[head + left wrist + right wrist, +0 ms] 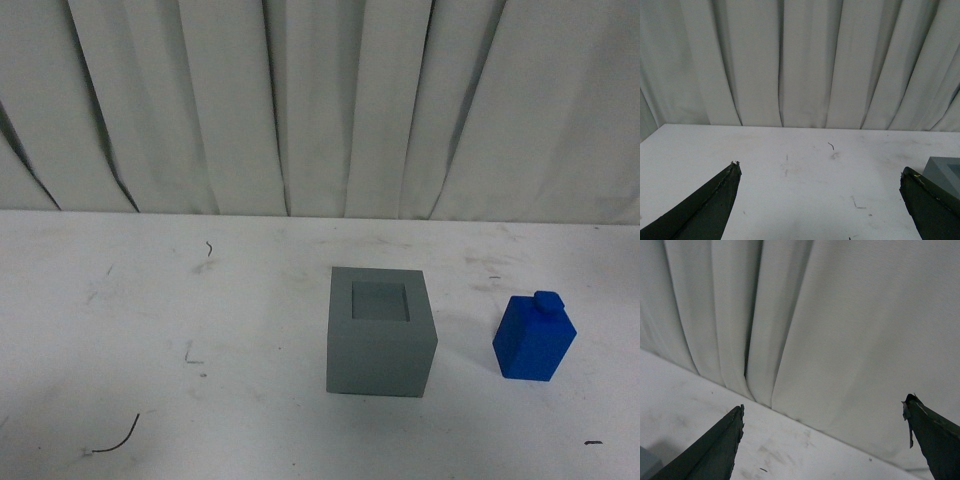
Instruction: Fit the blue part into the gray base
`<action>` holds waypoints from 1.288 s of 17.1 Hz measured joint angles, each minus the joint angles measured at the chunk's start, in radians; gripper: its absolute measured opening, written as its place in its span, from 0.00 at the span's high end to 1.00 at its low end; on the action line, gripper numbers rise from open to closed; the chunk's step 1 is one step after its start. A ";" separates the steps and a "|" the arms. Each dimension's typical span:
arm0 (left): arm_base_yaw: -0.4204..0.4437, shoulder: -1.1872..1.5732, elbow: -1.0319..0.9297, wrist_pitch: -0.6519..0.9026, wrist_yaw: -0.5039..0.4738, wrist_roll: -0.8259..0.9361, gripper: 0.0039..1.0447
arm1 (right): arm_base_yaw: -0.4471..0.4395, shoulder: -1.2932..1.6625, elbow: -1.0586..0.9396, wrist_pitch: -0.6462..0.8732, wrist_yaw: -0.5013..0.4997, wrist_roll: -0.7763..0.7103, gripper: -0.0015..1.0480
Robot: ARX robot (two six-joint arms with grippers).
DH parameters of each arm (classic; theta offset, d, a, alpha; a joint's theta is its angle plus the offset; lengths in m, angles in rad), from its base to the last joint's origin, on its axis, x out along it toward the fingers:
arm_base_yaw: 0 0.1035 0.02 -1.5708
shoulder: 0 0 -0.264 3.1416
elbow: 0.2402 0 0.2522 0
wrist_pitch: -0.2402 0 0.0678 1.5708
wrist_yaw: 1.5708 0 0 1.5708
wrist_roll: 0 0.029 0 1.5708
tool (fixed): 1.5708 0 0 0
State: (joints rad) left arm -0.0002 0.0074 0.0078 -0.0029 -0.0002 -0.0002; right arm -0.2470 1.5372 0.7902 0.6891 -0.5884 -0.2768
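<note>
The gray base [381, 332] stands near the middle of the white table in the front view, its square recess facing up and empty. To its right, apart from it, sits the blue part [535, 337] with its small knob on top. Neither arm shows in the front view. My left gripper [820, 169] is open over bare table, and a corner of the gray base [945, 172] peeks from behind one finger. My right gripper [824, 407] is open too, aimed at the curtain and the table's far edge, with nothing between its fingers.
A white pleated curtain [320, 100] closes off the back of the table. The white tabletop [200, 300] carries scuff marks and a few thin dark wire bits [118, 436].
</note>
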 joint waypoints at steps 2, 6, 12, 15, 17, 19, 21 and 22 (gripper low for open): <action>0.000 0.000 0.000 0.000 0.000 0.000 0.06 | 0.027 0.048 0.131 -0.181 -0.105 -0.232 0.06; 0.000 0.000 0.000 0.000 0.000 0.000 0.06 | 0.084 0.173 0.417 -0.773 -0.176 -0.813 0.06; 0.000 0.000 0.000 0.000 0.000 0.000 0.06 | 0.099 0.394 0.732 -1.405 -0.001 -1.326 0.06; 0.000 0.000 0.000 0.000 0.000 0.000 0.06 | 0.125 0.455 0.782 -1.573 0.077 -1.344 0.06; 0.000 0.000 0.000 0.000 0.000 0.000 0.06 | 0.140 0.481 0.793 -1.624 0.100 -1.344 0.06; 0.000 0.000 0.000 0.000 0.000 0.000 0.06 | 0.151 0.498 0.790 -1.604 0.139 -1.345 0.06; 0.000 0.000 0.000 0.000 0.000 0.000 0.06 | 0.154 0.520 0.789 -1.609 0.141 -1.344 0.06; 0.000 0.000 0.000 0.000 0.000 0.000 0.06 | 0.154 0.538 0.789 -1.608 0.148 -1.344 0.06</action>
State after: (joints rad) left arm -0.0002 0.0074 0.0078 -0.0029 -0.0002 -0.0002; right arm -0.0929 2.0750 1.5795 -0.9188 -0.4408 -1.6207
